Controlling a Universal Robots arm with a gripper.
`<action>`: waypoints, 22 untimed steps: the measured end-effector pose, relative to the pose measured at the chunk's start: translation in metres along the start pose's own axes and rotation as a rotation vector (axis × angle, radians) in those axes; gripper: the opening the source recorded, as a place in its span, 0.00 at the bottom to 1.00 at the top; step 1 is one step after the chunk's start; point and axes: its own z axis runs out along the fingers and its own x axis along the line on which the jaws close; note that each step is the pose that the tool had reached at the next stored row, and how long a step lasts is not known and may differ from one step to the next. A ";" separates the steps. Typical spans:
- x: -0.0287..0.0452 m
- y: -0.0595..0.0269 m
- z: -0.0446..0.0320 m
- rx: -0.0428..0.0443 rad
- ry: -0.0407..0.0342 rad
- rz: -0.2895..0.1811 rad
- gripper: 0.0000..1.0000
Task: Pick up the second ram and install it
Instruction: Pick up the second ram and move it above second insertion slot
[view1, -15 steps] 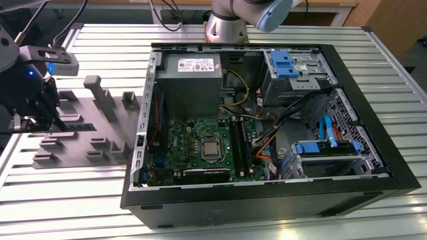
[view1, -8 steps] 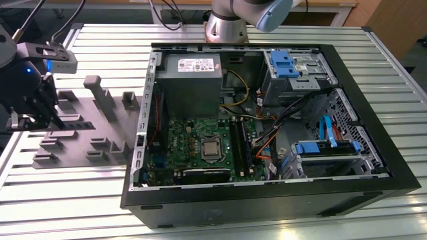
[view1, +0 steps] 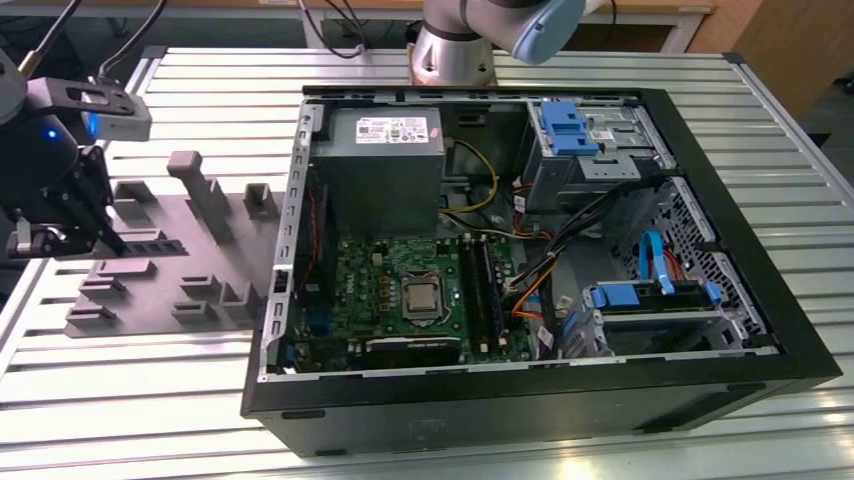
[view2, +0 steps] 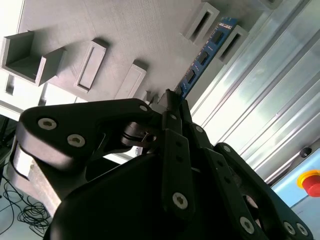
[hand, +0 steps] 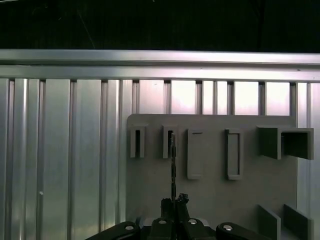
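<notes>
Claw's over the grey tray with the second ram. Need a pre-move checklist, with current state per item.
1. Claw shut on the long, flat blue circuit-board ram stick: ok.
2. Stick in line with the claw, not skewed, in the first wrist view: ok.
3. Stick's far end free of the grey plastic holder tray: cannot tell; it overlaps a raised slot in both wrist views.
4. Black computer case open, green motherboard exposed: ok.
5. Black memory slots free for the stick: cannot tell.
6. Orange and black cables away from those slots: not ok, they run close beside them.
</notes>
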 end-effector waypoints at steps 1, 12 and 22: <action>0.0000 0.0000 -0.0011 0.0000 0.0000 0.000 0.14; -0.0001 0.0000 -0.0103 0.0000 0.0000 0.000 0.14; -0.0001 -0.0001 -0.0181 0.0000 0.0000 0.000 0.14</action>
